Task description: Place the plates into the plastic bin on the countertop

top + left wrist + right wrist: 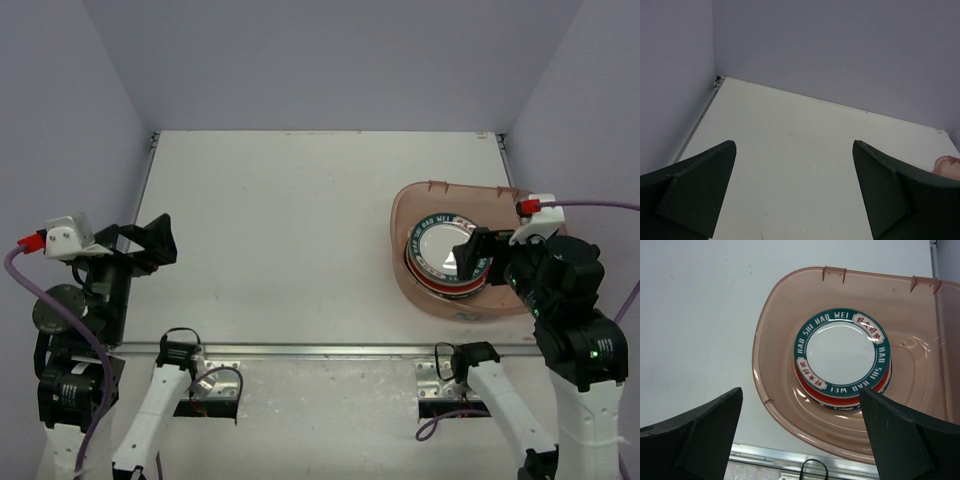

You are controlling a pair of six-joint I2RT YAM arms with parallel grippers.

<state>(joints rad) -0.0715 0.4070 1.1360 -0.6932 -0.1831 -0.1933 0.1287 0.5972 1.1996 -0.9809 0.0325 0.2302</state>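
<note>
Teal-rimmed plates (841, 356) in plastic bin (771, 340), beneath wide-apart right jaws

Translucent plastic bin (775, 330); seemingly glossy plates (840, 347)

Ahead of the dark right pincer (800, 392), the plastic bin (771, 335) is translucent brownish-pink; the top plate (841, 351) is white, its teal rim carrying white lettering and red characters; a red plate (840, 399) edges beneath; the countertop (700, 310) left of the pincer is white
</note>
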